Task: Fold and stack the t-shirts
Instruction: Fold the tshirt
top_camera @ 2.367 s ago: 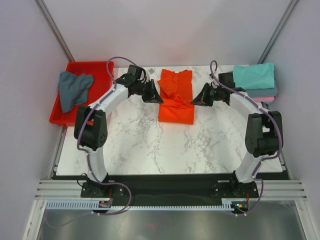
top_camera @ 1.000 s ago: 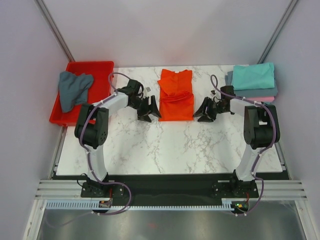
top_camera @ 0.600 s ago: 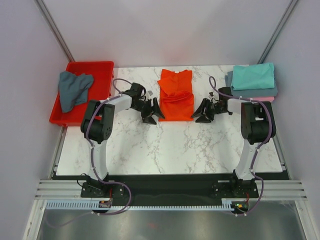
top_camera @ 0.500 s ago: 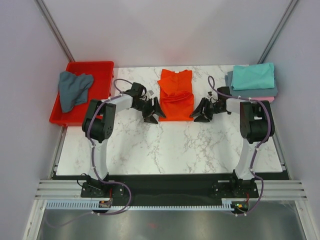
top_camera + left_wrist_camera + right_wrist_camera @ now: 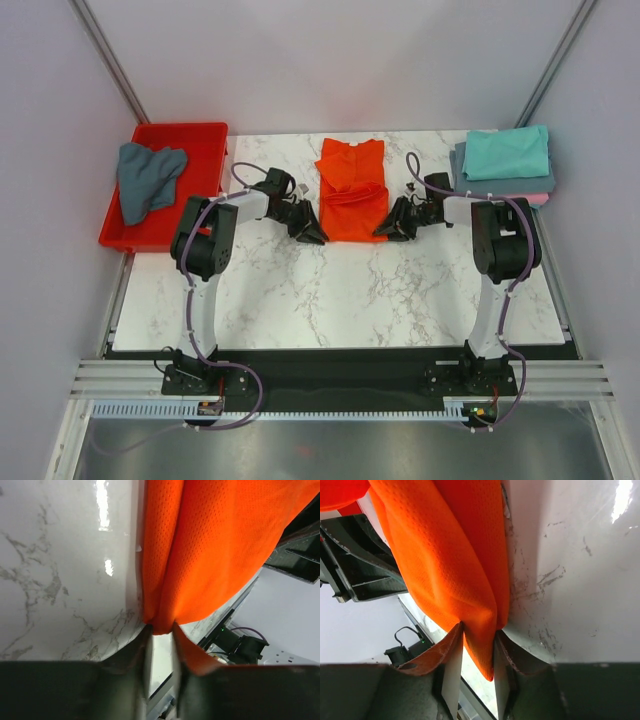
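The bright orange-red t-shirt (image 5: 352, 190) lies part-folded at the back middle of the marble table. My left gripper (image 5: 312, 233) is low at its near left corner and my right gripper (image 5: 385, 230) at its near right corner. In the left wrist view the orange shirt (image 5: 210, 545) comes to a point between the closing tips of the left gripper (image 5: 159, 630). In the right wrist view the orange shirt's (image 5: 450, 565) corner hangs between the narrow jaws of the right gripper (image 5: 477, 630). A teal shirt (image 5: 508, 152) tops a folded stack over slate grey-blue (image 5: 525, 185) and pink (image 5: 532, 198) ones.
A red plastic tray (image 5: 170, 135) at the back left holds a crumpled slate grey-blue shirt (image 5: 148, 178). The folded stack sits at the table's back right corner. Grey walls close in on both sides.
The orange shirt's near part has been folded back, so it is shorter. Both grippers have since moved down to its near corners and are closing on the cloth.
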Controlling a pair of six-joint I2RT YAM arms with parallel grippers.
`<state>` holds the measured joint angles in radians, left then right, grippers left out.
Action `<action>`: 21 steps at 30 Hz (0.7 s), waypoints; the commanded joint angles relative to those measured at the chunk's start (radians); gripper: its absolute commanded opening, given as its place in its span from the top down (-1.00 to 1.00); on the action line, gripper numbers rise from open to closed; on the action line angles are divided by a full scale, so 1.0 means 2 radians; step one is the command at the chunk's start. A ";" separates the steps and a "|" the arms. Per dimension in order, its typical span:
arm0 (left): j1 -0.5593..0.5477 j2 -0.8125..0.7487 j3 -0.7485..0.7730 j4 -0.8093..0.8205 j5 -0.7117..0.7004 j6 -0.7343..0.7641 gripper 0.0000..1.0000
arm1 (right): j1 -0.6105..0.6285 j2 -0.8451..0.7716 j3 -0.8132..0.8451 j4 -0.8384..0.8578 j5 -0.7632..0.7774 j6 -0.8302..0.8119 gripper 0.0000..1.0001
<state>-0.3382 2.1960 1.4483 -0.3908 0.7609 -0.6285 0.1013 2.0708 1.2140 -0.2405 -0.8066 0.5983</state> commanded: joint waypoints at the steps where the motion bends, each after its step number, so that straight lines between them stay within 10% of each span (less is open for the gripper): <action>1: -0.003 -0.001 0.002 0.010 -0.004 -0.016 0.58 | 0.003 0.001 0.014 0.014 0.000 -0.004 0.32; 10: -0.002 -0.039 0.004 -0.021 -0.018 0.013 0.96 | -0.004 -0.031 0.008 0.010 -0.007 -0.009 1.00; 21: -0.003 -0.171 -0.004 -0.048 -0.019 0.038 0.96 | -0.013 -0.133 0.010 0.007 -0.025 0.030 1.00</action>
<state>-0.3408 1.9484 1.4467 -0.4698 0.7151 -0.5903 0.0803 1.8965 1.2140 -0.2462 -0.8307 0.6216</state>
